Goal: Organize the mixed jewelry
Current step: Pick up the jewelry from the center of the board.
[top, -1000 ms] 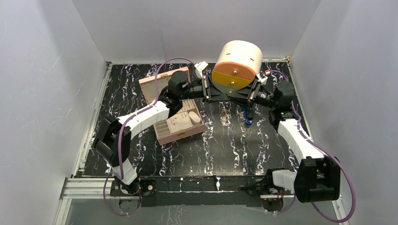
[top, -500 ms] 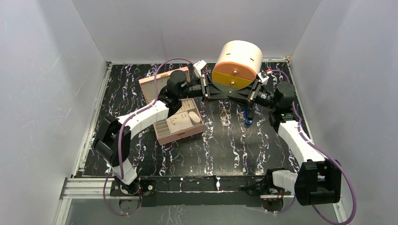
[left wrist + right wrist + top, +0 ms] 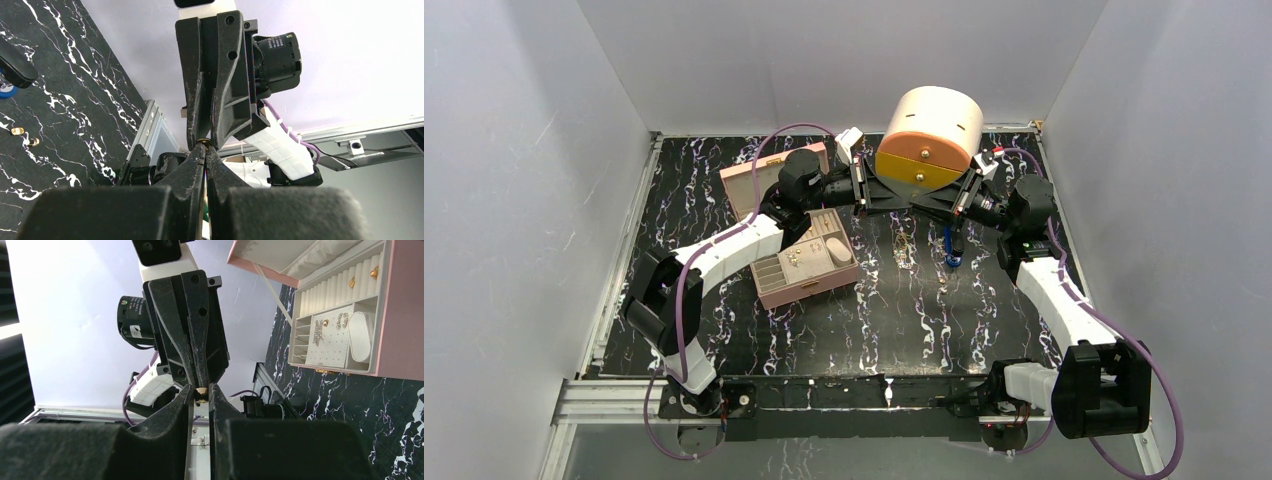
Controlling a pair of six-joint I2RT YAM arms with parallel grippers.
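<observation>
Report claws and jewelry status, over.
Left claw shut on gold piece, mid-air. Right claw shut on same piece. Round box behind them; nothing between.

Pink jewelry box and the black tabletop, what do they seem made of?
Pink rectangular jewelry box: probably faux leather, smooth matte sides; cream lining looks velvety, with soft rolled ridges. Black white-veined tabletop: marble-look, likely a printed laminate, slightly glossy.
</observation>
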